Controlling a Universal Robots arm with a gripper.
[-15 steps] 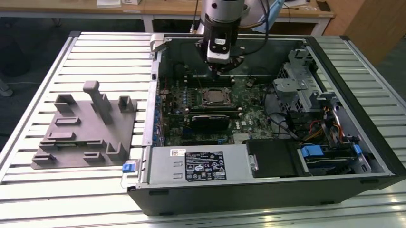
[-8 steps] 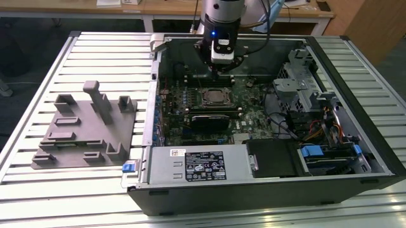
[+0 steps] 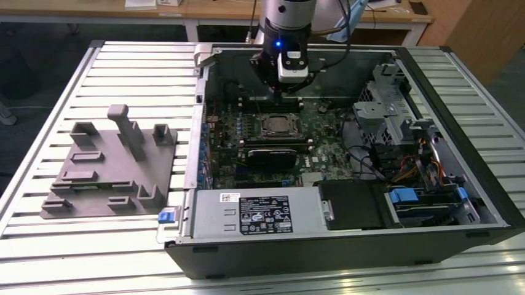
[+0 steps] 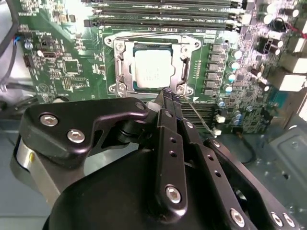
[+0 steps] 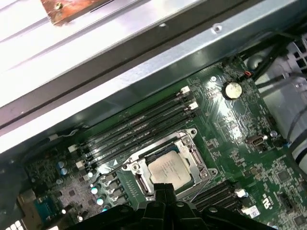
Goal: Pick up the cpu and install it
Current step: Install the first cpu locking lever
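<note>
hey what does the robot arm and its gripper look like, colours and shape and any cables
In the exterior view the arm is a thick round column, silver-grey and black, with a small blue light and a pale block near the wrist. Dark cables trail off beside it. In the second wrist view the gripper is matte black, with chunky linkage plates joined by silver screws and slim fingers with a row of small holes.

So the arm (image 3: 287, 18) comes straight down from the top of the exterior view, wrist vertical, blue light lit on its side; the gripper (image 3: 279, 93) hangs off the end pointing down; in both wrist views its two black fingers (image 4: 169, 98) are pressed flat together, tips meeting with no gap and nothing pinched between them (image 5: 164, 189).
</note>
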